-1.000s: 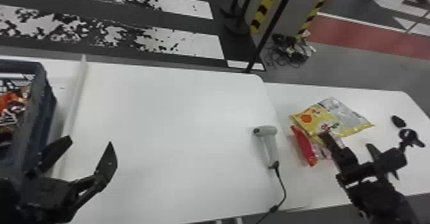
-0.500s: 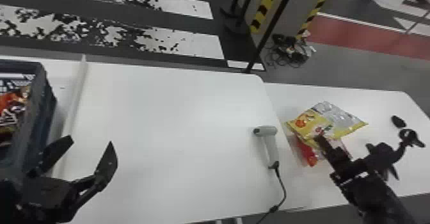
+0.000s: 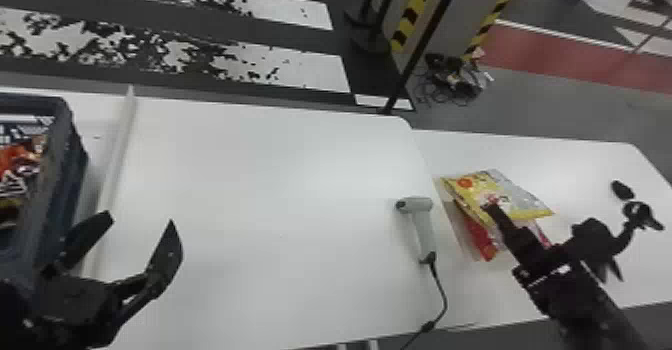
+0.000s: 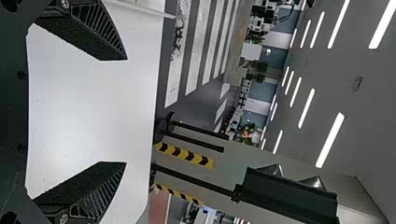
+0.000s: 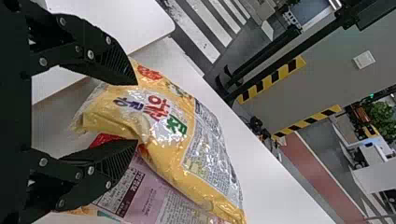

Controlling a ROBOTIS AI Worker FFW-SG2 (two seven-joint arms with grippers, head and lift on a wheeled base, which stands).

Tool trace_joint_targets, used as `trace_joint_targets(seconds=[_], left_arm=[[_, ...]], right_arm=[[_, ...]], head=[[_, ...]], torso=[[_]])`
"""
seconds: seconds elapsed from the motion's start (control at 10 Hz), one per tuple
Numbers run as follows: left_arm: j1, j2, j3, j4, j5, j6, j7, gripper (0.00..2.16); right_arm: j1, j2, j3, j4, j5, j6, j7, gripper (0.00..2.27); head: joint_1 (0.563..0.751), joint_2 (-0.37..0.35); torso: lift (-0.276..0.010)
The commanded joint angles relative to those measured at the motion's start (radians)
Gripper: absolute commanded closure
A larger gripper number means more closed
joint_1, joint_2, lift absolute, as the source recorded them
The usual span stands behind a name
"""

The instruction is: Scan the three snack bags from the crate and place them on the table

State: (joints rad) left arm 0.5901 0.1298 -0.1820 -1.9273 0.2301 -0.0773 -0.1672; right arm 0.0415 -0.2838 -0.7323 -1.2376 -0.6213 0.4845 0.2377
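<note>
In the head view, my right gripper (image 3: 492, 209) is at the yellow snack bag (image 3: 517, 201), on the right-hand table. The right wrist view has my right gripper (image 5: 136, 112) shut on the puffy yellow bag (image 5: 173, 154), its crinkled end reaching back between the fingers. Partly under it lies a red and pink bag (image 3: 480, 239), its printed pink side (image 5: 149, 196) facing up. A grey scanner (image 3: 422, 221) lies left of the bags. My left gripper (image 3: 142, 219), named also in its wrist view (image 4: 126, 111), is open and parked near the crate (image 3: 75, 189).
Colourful packs (image 3: 20, 159) fill part of the crate at the far left. A raised white strip (image 3: 117, 159) runs beside it. The scanner's cable (image 3: 442, 294) trails to the front edge. Small black objects (image 3: 622, 189) are at the far right.
My right gripper has moved a little to the left and turned. The yellow bag has shifted left with it, and the red and pink bag lies slightly differently. The left arm has kept still.
</note>
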Motion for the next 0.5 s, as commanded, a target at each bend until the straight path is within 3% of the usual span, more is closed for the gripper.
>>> trace_joint_targets(seconds=[0.0, 0.4], left_arm=[[-0.004, -0.001, -0.001, 0.005, 0.0, 0.0, 0.0, 0.07], [-0.012, -0.003, -0.008, 0.008, 0.002, 0.0, 0.0, 0.07]], right_arm=[[0.037, 0.005, 0.002, -0.054, 0.002, 0.003, -0.005, 0.06], [0.209, 0.078, 0.053, -0.373, 0.011, 0.009, -0.02, 0.06]], head=[[0.695, -0.35], [0.695, -0.35]], torso=[[-0.062], [-0.062]])
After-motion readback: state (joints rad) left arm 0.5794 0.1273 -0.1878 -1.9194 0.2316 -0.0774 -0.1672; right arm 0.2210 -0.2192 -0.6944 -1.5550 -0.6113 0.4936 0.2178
